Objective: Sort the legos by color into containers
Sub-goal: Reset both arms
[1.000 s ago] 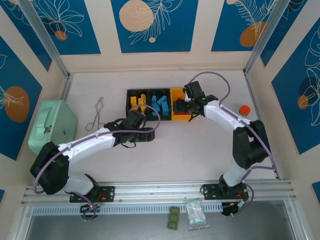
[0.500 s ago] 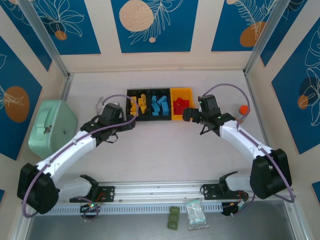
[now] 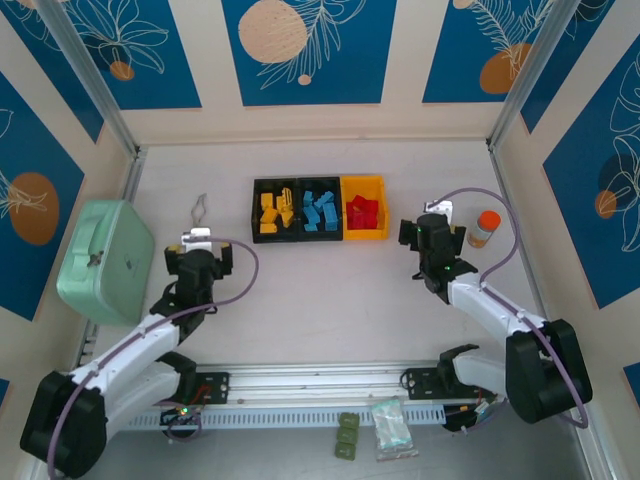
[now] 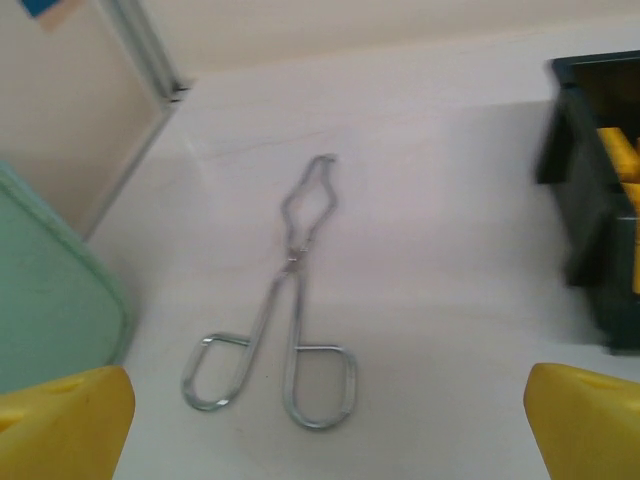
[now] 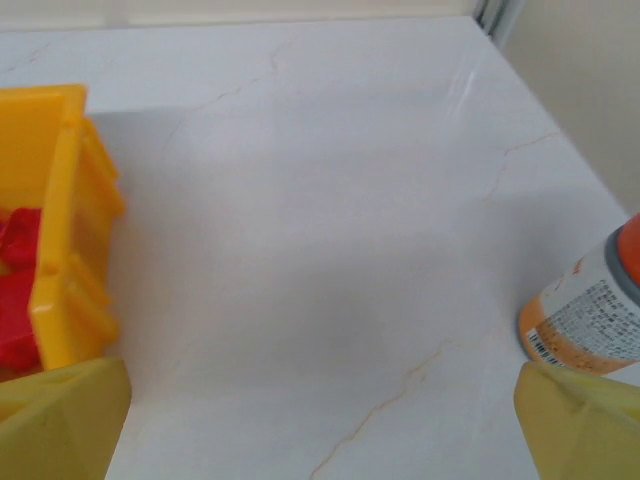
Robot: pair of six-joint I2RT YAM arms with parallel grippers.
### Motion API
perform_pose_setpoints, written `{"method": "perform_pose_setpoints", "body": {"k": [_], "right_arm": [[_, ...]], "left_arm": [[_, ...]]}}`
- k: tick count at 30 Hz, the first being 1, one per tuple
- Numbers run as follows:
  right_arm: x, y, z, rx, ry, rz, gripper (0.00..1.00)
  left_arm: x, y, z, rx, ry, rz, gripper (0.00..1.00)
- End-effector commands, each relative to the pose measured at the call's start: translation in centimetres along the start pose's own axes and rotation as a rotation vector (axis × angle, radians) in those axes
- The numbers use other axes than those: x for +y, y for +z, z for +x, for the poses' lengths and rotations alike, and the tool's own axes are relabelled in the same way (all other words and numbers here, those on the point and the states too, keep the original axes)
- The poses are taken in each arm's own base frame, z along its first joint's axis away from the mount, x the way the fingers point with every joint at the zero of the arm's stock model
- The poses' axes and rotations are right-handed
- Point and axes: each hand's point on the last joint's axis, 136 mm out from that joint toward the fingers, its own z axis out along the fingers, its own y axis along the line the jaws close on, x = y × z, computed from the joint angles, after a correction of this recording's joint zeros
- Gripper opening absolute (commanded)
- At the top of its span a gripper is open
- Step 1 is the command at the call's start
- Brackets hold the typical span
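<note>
Both arms pulling back near, off containers (image 3: 318,182) — left gripper (image 3: 198,240), right gripper (image 3: 435,215) jaws released, empty. Legos (image 3: 320,210) lying colour-sorted; finishing well: retreating clear of tongs (image 4: 291,258), bottle (image 3: 485,228).

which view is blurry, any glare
Left wrist: the black bin at the right edge is smeared, the tongs slightly soft. Right wrist: near fingertips out of focus, faint sheen on the table. Top external: sharp, evenly lit.

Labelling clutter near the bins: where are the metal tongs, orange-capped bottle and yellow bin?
metal tongs (image 4: 290,262), left wrist view, on the pivot.
orange-capped bottle (image 3: 488,218), top external view, on its orange cap.
yellow bin (image 5: 75,240), right wrist view, on its side wall.
</note>
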Motion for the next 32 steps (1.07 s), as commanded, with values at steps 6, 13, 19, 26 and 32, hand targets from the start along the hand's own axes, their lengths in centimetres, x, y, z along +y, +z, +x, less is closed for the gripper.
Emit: {"method": "perform_pose_setpoints", "body": {"k": [6, 13, 19, 26, 32], "right_arm": [[0.7, 3.2, 0.1, -0.155, -0.031, -0.056, 0.99], [0.9, 5.3, 1.5, -0.189, 0.069, -0.301, 0.99], [0.9, 6.0, 1.7, -0.125, 0.061, -0.266, 0.99], [1.0, 6.1, 1.8, -0.108, 0.062, -0.283, 0.99], [1.0, 6.0, 1.8, -0.108, 0.063, -0.294, 0.99]], "left_arm": [[0.4, 5.4, -1.7, -0.176, 0.036, -0.096, 0.99], [-1.5, 7.0, -0.2, -0.173, 0.04, 0.065, 0.99], [-1.3, 9.5, 0.7, -0.106, 0.008, 0.098, 0.99], [-1.3, 9.5, 0.9, -0.083, 0.008, 0.101, 0.99], [-1.3, 9.4, 0.9, -0.089, 0.007, 0.102, 0.99]]}}
